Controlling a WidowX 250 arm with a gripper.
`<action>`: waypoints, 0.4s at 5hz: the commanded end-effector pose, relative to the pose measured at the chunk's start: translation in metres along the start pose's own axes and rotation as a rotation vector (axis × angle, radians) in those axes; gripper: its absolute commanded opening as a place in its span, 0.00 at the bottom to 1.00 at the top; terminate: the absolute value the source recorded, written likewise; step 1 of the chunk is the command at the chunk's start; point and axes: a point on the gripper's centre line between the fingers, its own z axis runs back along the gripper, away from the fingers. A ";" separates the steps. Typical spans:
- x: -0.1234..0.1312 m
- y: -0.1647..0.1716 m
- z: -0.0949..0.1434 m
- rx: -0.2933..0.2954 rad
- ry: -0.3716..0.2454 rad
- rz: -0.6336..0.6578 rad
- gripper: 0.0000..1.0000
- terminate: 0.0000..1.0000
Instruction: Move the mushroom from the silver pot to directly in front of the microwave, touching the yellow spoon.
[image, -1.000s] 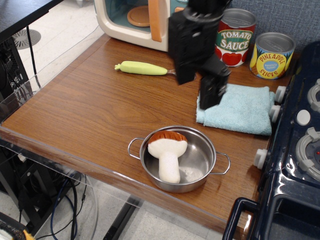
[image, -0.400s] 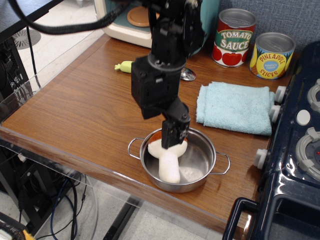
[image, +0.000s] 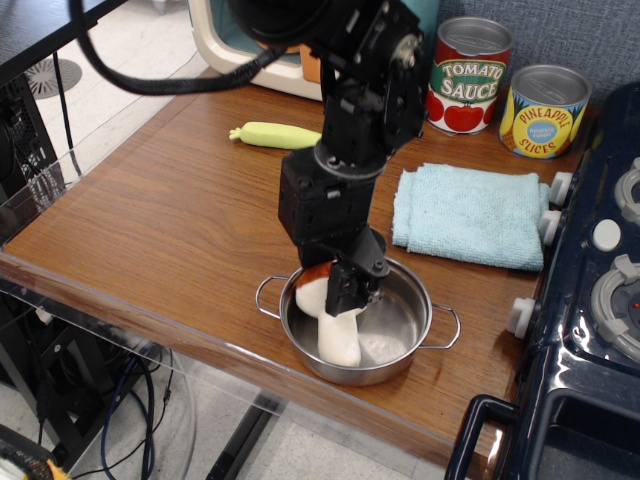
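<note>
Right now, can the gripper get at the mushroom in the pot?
Probably yes. The gripper is already down inside the open pot, right over the mushroom, and nothing stands between them. Whether it has closed on it, the view does not show.

2 cans (image: 468, 75), 1 pot (image: 400, 330), 1 mushroom (image: 335, 335), 1 spoon (image: 278, 136), 1 cloth (image: 470, 213)

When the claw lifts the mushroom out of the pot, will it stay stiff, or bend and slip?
The mushroom looks like soft plush, so it will probably squash under the claw rather than slip. It seems light for its size. Gripped near the cap, its thick stem may droop slightly above the silver pot.
</note>
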 end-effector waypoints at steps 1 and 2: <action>-0.008 0.001 -0.004 -0.022 -0.005 -0.021 0.00 0.00; -0.008 0.002 -0.003 -0.009 0.015 -0.037 0.00 0.00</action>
